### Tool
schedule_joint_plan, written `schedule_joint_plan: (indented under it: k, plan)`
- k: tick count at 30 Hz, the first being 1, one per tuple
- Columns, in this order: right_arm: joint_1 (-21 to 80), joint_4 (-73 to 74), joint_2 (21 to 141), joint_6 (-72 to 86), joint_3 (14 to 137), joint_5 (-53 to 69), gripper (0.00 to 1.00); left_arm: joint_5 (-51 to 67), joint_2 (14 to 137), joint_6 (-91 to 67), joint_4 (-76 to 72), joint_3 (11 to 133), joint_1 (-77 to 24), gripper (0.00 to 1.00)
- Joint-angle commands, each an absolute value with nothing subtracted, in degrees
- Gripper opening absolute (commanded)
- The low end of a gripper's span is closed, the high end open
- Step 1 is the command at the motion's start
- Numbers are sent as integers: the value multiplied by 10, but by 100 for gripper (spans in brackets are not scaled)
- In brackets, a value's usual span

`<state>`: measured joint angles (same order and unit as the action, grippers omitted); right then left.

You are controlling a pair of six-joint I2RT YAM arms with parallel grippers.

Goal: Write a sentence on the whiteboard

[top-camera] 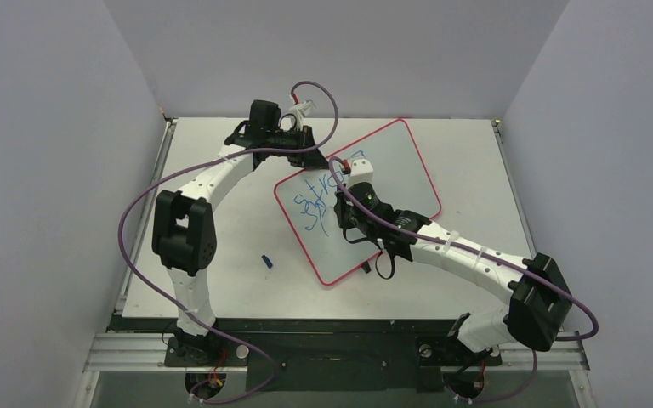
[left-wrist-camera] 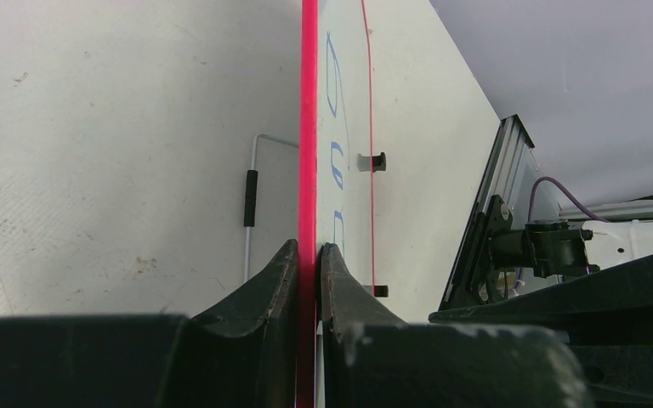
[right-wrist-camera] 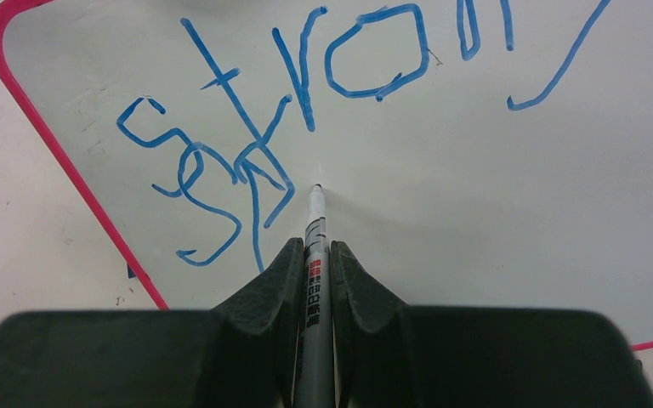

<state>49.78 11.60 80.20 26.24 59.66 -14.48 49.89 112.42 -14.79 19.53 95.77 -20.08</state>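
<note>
Whiteboard (top-camera: 400,170) is tilted up mid-table (top-camera: 247,289), turned so its long axis runs near-left to far-right. Left gripper (left-wrist-camera: 309,255) is pinched on the red rim at the board's far-left edge. Right gripper (right-wrist-camera: 313,251) is clamped on the marker (right-wrist-camera: 315,212), which points straight away from the wrist with its tip down just right of the "sp" in the sentence (right-wrist-camera: 256,140). There's blank board right of the tip, and the rim runs close to the left of the "s".

Reaching from the near edge on 2 fronts: at left, bowed toward the far side with left gripper (left-wrist-camera: 309,248) pinched on the whiteboard (left-wrist-camera: 309,127) rim; at right, stretched low and leftward with right gripper (right-wrist-camera: 313,245) clamped on a marker (right-wrist-camera: 315,212).
</note>
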Motion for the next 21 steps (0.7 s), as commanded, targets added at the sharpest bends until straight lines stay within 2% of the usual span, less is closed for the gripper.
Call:
schedule_joint_plan:
  k: [1, 21]
  plan:
    - [493, 88, 812, 266, 611, -136, 0, 501, 1083, -111, 174, 953, -209, 0]
    - [496, 101, 782, 293, 537, -135, 0, 503, 1078, -113, 166, 948, -209, 0]
